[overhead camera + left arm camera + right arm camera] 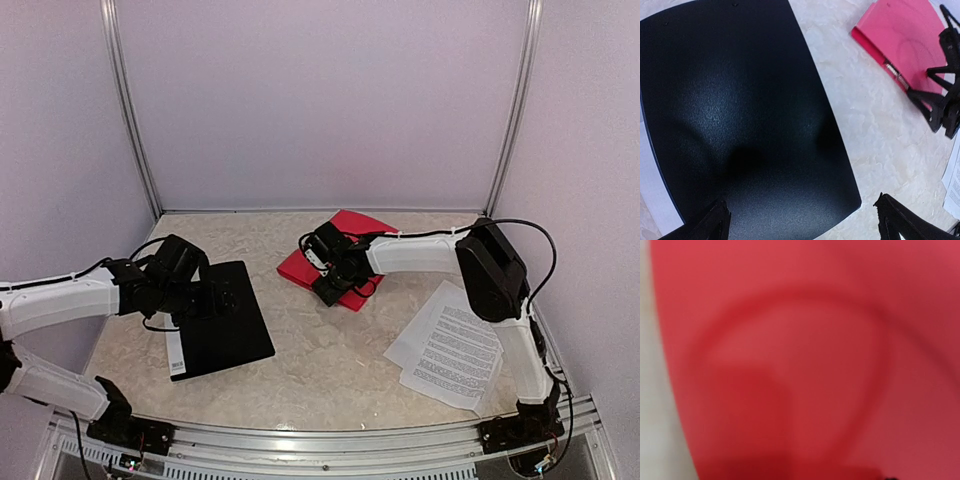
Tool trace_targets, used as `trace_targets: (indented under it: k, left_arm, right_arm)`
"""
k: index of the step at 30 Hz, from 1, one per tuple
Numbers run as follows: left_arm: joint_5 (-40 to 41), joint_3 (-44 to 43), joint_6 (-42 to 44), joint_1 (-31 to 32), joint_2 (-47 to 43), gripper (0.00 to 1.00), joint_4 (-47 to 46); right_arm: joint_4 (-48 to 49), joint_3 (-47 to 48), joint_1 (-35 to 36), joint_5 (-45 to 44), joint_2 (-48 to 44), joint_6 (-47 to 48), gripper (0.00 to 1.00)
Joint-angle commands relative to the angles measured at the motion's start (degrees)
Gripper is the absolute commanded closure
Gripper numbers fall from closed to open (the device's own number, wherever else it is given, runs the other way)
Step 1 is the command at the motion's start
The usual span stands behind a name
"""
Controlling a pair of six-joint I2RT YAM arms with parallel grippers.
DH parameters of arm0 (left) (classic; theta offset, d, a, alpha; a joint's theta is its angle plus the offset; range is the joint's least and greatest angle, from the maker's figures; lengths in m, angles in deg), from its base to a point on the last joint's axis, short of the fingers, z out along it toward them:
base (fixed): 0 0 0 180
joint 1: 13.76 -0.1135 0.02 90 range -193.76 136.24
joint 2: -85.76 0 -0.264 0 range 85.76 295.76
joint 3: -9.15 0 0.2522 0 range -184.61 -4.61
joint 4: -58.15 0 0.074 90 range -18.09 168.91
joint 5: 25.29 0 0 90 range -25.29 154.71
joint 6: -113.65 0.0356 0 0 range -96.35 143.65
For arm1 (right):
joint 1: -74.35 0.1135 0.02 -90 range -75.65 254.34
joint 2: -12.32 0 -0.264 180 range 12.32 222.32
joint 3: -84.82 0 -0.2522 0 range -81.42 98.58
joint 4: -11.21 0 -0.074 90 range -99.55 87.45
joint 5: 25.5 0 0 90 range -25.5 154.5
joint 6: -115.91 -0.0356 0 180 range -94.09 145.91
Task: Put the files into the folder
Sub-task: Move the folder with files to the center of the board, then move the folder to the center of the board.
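My right claw [335, 288], grip impossible to tell, is down on the red folder [352, 222] toward the far edge of the tabletop [330, 350]; lifting its cover should come next, with my left claw [802, 210] hanging wide open.

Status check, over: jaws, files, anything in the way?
Left gripper open above black folder. Right gripper close over red folder, jaws unclear. Files loose on table, right side. Nothing lying on them.

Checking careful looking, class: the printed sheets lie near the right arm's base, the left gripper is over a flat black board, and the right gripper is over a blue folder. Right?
Only the colour is wrong: the folder under the right gripper is red, not blue, as the top view shows. The rest stands.
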Motion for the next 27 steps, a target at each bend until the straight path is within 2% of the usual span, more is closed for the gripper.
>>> trace_targets:
  k: [1,8,12,18,21,24,27]
  left_arm:
    - [-1.66,-3.24,0.85,1.57,1.79,0.01,7.16]
    - [-3.51,-7.61,5.1,4.54,0.39,0.01,16.97]
    - [-2.78,-10.85,11.11,7.87,3.64,0.01,22.56]
    - [-1.96,-15.52,14.24,12.97,10.29,0.03,26.6]
    - [-0.32,-20.6,14.71,15.28,15.03,0.04,32.19]
    - [3.97,-26.92,16.36,17.46,24.21,0.05,39.18]
    - [8.61,-29.33,20.31,20.19,33.33,0.05,42.68]
  right_arm:
    - [-1.47,0.66,-5.84,-2.34,2.13,-2.93,0.3]
    - [2.31,0.15,-9.7,2.98,0.99,-2.98,0.26]
    - [7.52,-6.05,-8.43,8.96,-4.93,-2.94,0.24]
    - [9.98,-15.84,-6.22,10.83,-14.18,-3.86,0.23]
    - [11.05,-20.18,-5.7,12.1,-18.03,-4.87,0.23]
    - [12.46,-23.54,-5.63,13.56,-20.74,-5.82,0.23]
    - [13.53,-25.66,-5.55,14.11,-21.76,-6.33,0.23]
